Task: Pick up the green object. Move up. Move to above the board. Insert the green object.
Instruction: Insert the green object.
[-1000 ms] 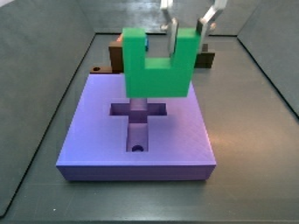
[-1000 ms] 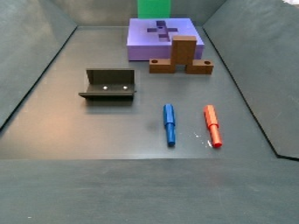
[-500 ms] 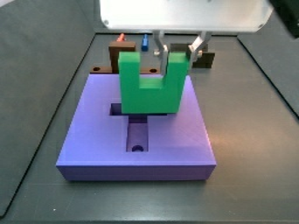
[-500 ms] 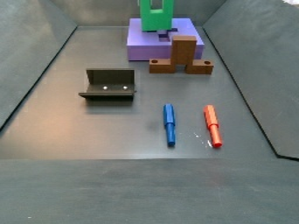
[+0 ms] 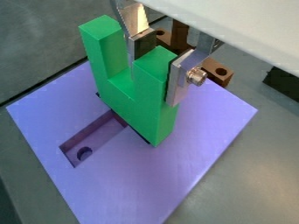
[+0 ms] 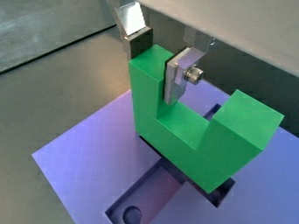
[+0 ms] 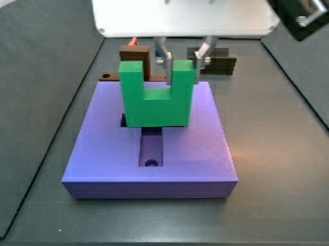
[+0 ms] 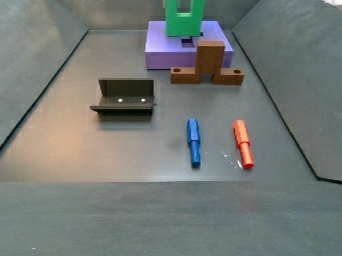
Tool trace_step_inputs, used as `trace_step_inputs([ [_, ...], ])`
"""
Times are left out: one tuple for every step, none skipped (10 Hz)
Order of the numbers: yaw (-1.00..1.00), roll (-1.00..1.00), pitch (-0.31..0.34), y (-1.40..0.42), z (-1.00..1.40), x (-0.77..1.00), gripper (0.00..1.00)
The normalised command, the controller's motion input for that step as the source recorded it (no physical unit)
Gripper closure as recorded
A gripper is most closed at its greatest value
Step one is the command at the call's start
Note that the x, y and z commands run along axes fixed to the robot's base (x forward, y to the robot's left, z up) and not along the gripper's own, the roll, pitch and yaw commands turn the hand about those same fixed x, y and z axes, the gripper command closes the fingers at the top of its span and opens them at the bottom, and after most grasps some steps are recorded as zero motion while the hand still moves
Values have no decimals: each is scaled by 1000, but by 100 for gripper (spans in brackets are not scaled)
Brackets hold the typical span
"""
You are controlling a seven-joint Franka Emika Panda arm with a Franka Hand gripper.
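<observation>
The bright green U-shaped object [image 7: 154, 101] stands upright on the lavender board [image 7: 195, 154], its base down at the cross-shaped recess, as both wrist views show [image 5: 131, 96] [image 6: 193, 144]. My gripper [image 7: 180, 60] is right above the board and shut on one prong of the green object. The silver fingers [image 5: 181, 77] [image 6: 177, 75] press that prong from both sides. In a side view the green object [image 8: 183, 18] rises from the board [image 8: 160, 52] at the far end; the gripper is cut off there.
A brown block [image 8: 207, 65] stands against the board's edge and shows in front of it [image 7: 129, 50]. The fixture [image 8: 124, 97] sits on the floor to the left. A blue peg [image 8: 193, 142] and a red peg [image 8: 243, 143] lie nearer. Grey walls ring the floor.
The gripper has come down with the green object; its base has dropped from above the board to the cross recess. Nothing else has moved.
</observation>
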Motion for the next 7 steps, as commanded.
trace_step_inputs([
  [0, 7, -150, 131, 0, -311, 100],
  [0, 0, -149, 94, 0, -274, 100],
  [0, 40, -116, 0, 0, -200, 100],
  [0, 54, -94, -69, 0, -174, 100],
  [0, 97, -60, -169, -51, -11, 100],
  [0, 106, -40, -163, -71, 0, 100],
  [0, 157, -11, -123, -83, 0, 100],
])
